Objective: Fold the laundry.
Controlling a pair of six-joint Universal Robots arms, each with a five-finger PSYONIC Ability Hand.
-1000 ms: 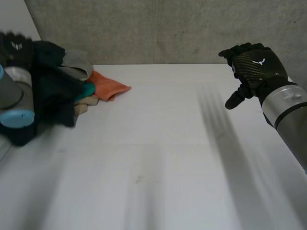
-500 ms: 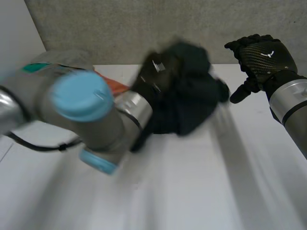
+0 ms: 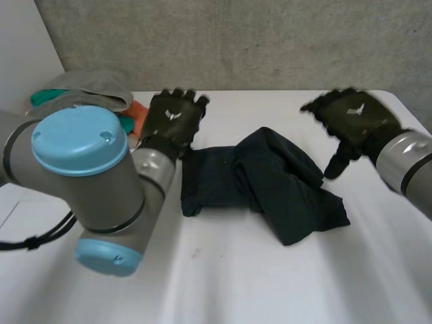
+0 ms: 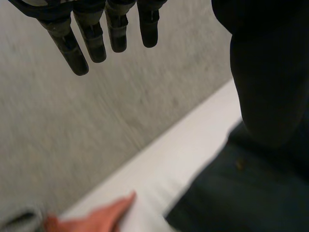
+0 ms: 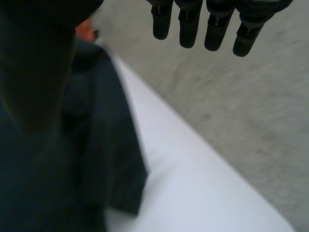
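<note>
Carried across, the crumpled dark cloth garment [image 3: 270, 182] lay on the white table [image 3: 223, 283]; left hand [image 3: 172, 121] and right hand [image 3: 351, 118] hovered straight-fingered, empty. Spreading it flat looked next.

A dark garment [image 3: 270, 182] lies crumpled and unfolded at mid-table

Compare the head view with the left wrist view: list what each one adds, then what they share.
Head view: the right hand near the dark garment, which lies crumpled in full outline, and the left arm. Left wrist view: the left hand seen from the palm side, fingers straight, holding nothing. Both: the left hand, the dark garment, an orange cloth, the white table and the grey wall.
</note>
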